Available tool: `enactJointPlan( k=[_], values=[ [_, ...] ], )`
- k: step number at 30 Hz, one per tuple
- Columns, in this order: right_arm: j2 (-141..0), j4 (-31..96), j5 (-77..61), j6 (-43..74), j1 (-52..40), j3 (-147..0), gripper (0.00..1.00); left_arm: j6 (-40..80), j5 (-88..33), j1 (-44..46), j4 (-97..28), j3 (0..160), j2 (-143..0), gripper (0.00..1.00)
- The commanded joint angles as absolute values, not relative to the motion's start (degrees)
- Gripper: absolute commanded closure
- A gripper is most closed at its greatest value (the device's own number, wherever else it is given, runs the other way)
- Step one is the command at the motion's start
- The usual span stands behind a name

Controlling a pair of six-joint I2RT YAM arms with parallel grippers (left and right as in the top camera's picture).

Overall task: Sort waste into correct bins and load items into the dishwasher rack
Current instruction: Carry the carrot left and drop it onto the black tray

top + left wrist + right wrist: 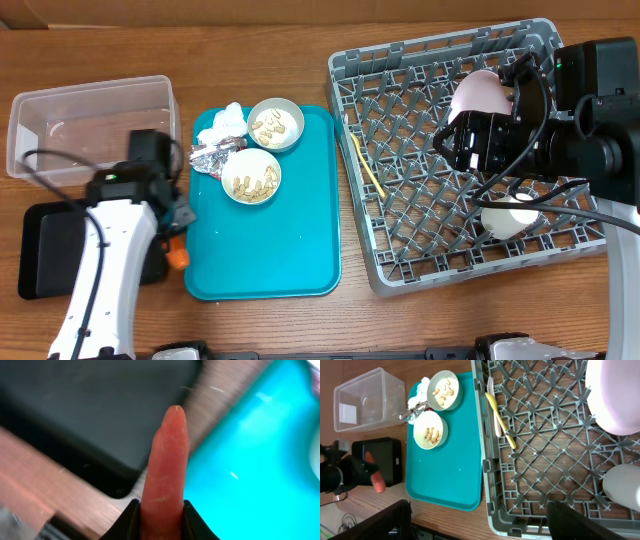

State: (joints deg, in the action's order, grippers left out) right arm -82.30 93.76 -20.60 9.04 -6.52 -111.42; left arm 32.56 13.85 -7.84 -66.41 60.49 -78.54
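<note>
Orange carrot (pixel 165 475) — in fingers (pixel 126 524), beside black tray (pixel 50 250)

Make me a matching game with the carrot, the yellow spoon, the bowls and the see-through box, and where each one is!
Things:
1. carrot
2. yellow spoon
3. bowls
4. clear tub

Places:
A. on the teal tray
B. in the grey rack
C. straight on the wooden table
D. pinched in the left gripper

Pairs: 1-D, 2-B, 3-A, 4-C.
</note>
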Motion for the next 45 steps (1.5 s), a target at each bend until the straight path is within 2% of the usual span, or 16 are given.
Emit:
enactJointPlan(
  k=[1, 10, 24, 25, 27, 28, 33, 37, 40, 45],
  values=[
    [-82.4, 93.8, -20.6, 9.2, -6.7, -111.4, 0.10, 40.5, 16.9, -15.6, -65.8, 61.1, -78.1, 0.96],
    [-82.4, 94.8, -20.6, 9.2, -6.7, -111.4, 0.10, 51.1, 16.0, -31.5, -60.0, 61.1, -80.2, 0.96],
    [-82.4, 95.5, -20.6, 9.2, -6.7, -111.4, 0.10, 54.2, 14.8, -33.0, -58.7, 61.1, -85.3, 0.96],
    [-82.4, 95.5, -20.6, 9.2, -6.7, -111.4, 0.10, 54.3, 14.8, -33.0, -59.3, 61.1, -85.3, 0.91],
    [-82.4, 95.5, -20.6, 9.2, -6.7, -111.4, 0.10, 54.3, 13.9, -33.0, -60.1, 61.1, -85.3, 0.66],
    [-82.4, 95.5, -20.6, 9.2, -6.7, -111.4, 0.10, 54.2, 13.3, -33.0, -60.4, 61.1, -85.3, 0.58],
    [-82.4, 95.7, -20.6, 9.0, -6.7, -111.4, 0.10, 52.0, 12.3, -33.0, -62.8, 62.0, -84.7, 0.56],
    [-82.4, 95.8, -20.6, 9.0, -6.7, -111.4, 0.10, 45.8, 9.3, -32.9, -64.7, 65.4, -82.4, 0.49],
    [-82.4, 95.7, -20.6, 9.0, -6.7, -111.4, 0.10, 30.7, -1.8, -31.2, -64.8, 70.8, -79.9, 0.46],
    [-82.4, 95.7, -20.6, 9.0, -6.7, -111.4, 0.09, 15.6, -7.5, -20.4, -63.7, 75.7, -78.7, 0.42]
  ],
)
